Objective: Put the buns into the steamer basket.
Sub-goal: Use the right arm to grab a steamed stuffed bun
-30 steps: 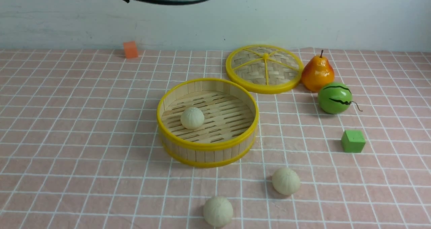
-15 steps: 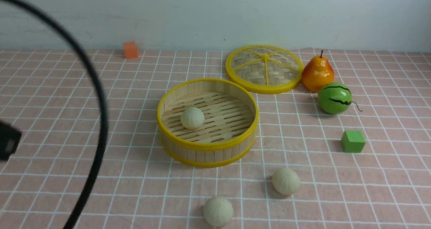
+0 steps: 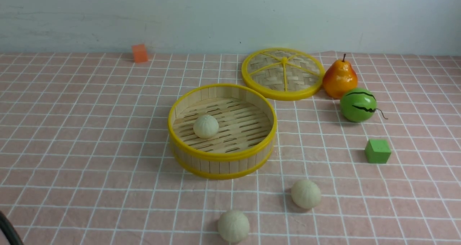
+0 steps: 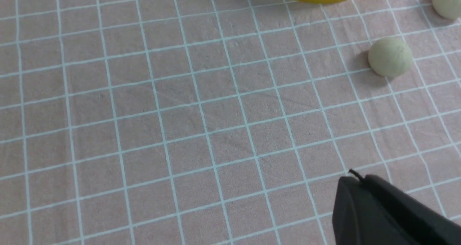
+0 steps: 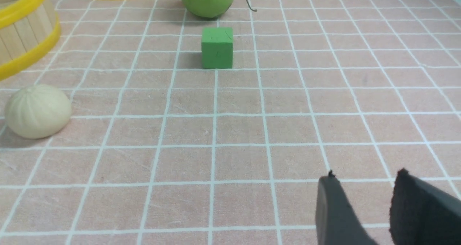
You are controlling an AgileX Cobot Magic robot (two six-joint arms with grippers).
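Pink checked cloth carries the steamer basket, first bun on its slats; second bun and third bun lie outside, nearer the robot. Left gripper pressed together, empty; right gripper spread, gripping nothing

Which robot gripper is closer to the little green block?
Right. The right gripper points toward the green block with nothing between. The left gripper is on the far side of the loose buns, and its camera doesn't show the block.
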